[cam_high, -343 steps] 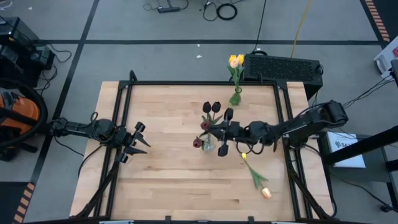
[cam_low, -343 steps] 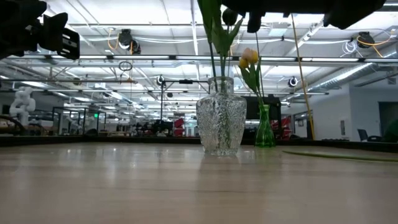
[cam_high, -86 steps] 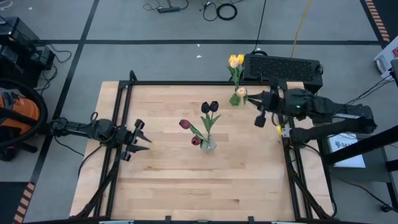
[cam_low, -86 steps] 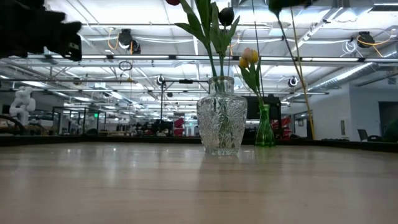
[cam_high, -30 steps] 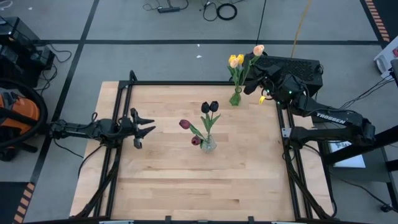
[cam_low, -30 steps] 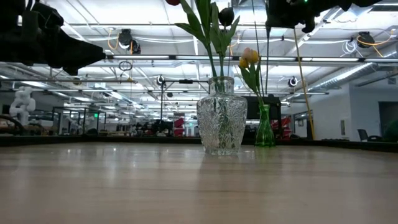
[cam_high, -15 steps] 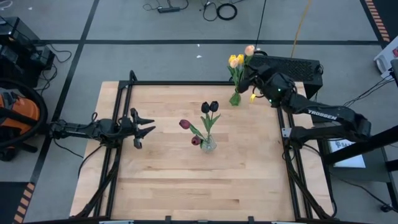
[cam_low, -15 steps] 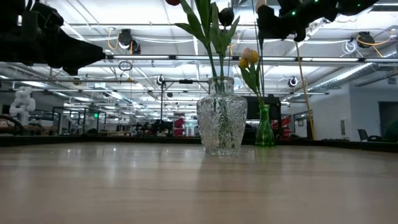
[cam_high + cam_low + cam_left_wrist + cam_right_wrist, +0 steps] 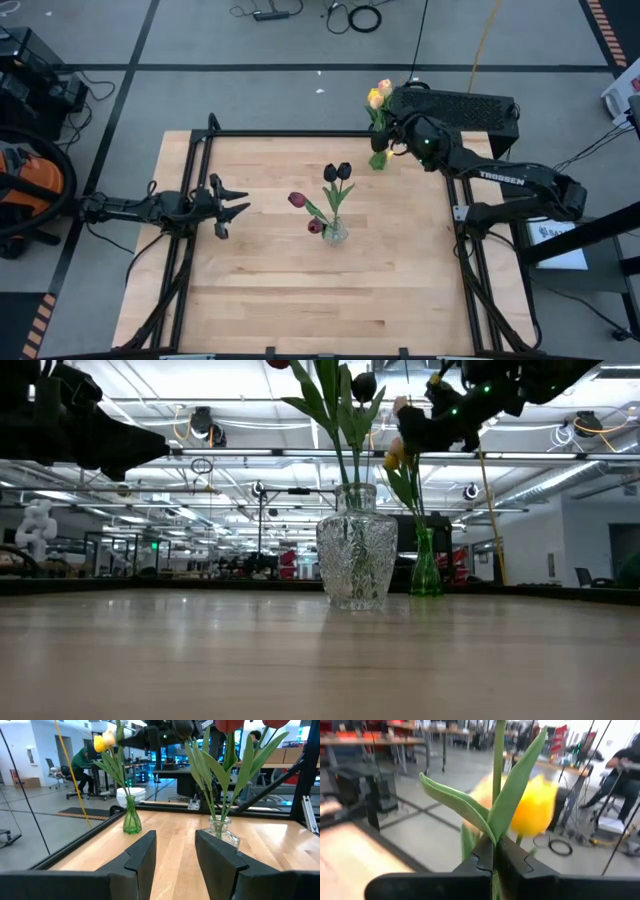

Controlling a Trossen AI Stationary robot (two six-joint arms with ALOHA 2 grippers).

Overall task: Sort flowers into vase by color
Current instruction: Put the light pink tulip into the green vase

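My right gripper is shut on a pale peach tulip and hovers at the table's far edge, just over the small green vase. That vase holds yellow tulips by their stems. A clear glass vase near the table's middle holds dark and maroon tulips. My left gripper stays open at the table's left side, level and pointing at the vases, touching nothing. My right gripper pinches the peach tulip's green stem between its two fingers, below the leaves. The fingers come level from the table's right and lie across the stem. The tulip stands upright, head above the fingers. Whether its lower end is in the green vase I cannot tell.
A black box stands just beyond the table's far right corner, behind my right arm. A dark metal frame runs round the tabletop. The near half of the wooden top is bare wood.
My right gripper has moved toward the table's far edge, toward the green vase, now shut on the peach tulip. The tulip has been raised upright, and its head now stands next to the yellow tulips.
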